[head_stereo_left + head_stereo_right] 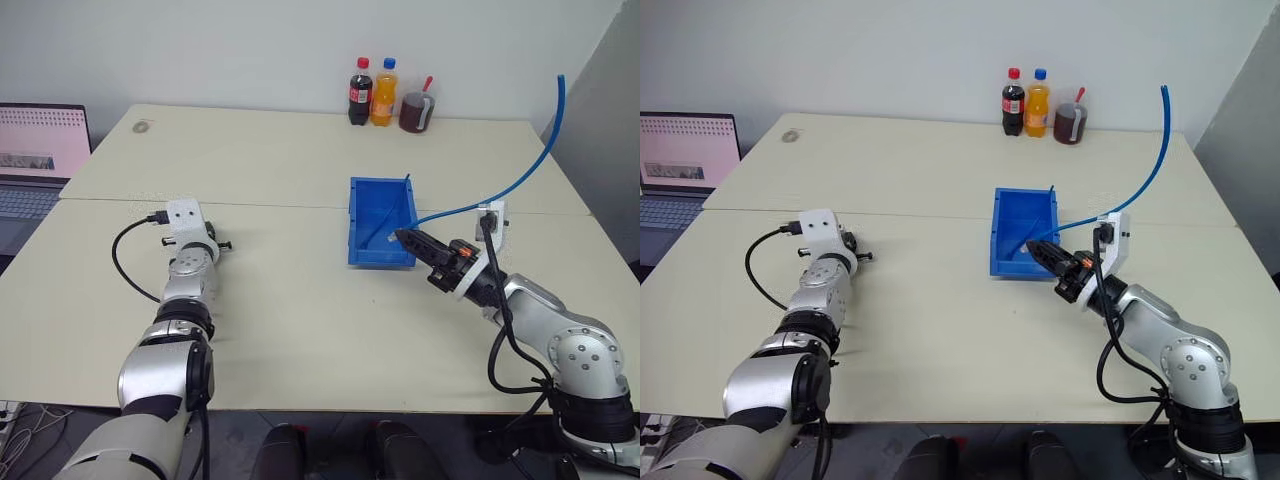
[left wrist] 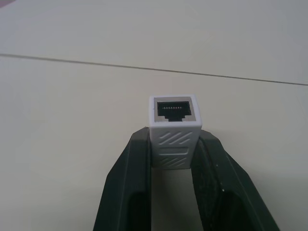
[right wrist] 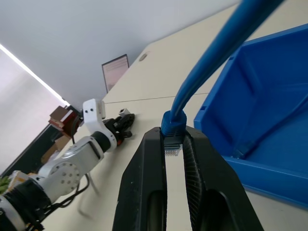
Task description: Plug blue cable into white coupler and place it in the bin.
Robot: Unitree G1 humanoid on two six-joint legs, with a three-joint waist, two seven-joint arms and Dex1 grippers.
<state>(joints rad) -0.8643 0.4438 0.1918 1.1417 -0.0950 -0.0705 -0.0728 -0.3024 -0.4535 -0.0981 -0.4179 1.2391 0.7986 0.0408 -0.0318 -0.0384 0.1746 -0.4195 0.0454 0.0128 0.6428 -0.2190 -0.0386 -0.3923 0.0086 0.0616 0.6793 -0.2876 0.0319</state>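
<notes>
My left gripper (image 2: 174, 147) is shut on the white coupler (image 2: 174, 126), a small boxy block whose open socket faces up toward the wrist camera. In the head views the left gripper (image 1: 222, 244) hovers low over the table at the left. The right gripper (image 3: 173, 137) is shut on the plug of the blue cable (image 3: 211, 62), gripping it just behind the contacts. The right gripper (image 1: 407, 238) sits at the front right corner of the blue bin (image 1: 380, 256) and points left toward the other hand. The cable (image 1: 520, 180) arcs up and away to the right.
Two drink bottles (image 1: 371, 92) and a jug of dark liquid (image 1: 417, 110) stand at the table's far edge. A laptop (image 1: 40, 150) sits off the left side. A small round object (image 1: 145, 126) lies at the far left. Bare tabletop separates the two grippers.
</notes>
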